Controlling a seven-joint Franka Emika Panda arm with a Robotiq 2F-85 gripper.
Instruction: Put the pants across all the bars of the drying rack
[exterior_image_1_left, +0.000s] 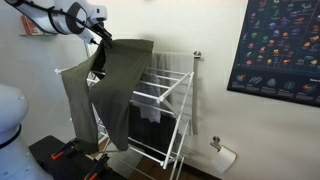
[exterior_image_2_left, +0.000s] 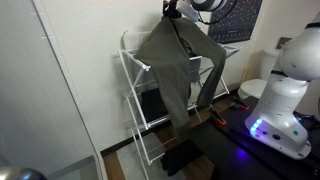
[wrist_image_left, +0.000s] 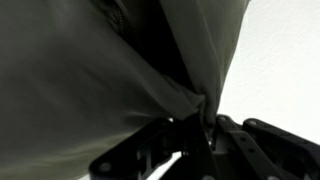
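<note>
Pants (exterior_image_1_left: 112, 90) hang limp below the hand (exterior_image_1_left: 100, 40), against the rack (exterior_image_1_left: 168, 115), in both exterior views, and the wrist view shows the hand pinching a bunched fold: soft, light cloth, likely best gripped at the waistband.

Olive-grey pants (exterior_image_1_left: 120, 80) hanging bunched over white drying rack (exterior_image_1_left: 183, 120), legs dangling past bars (exterior_image_1_left: 160, 88)

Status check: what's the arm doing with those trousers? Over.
Gripper jaws shut on pants. Pants held high at drying rack, legs dangling. Nothing visibly blocking.
</note>
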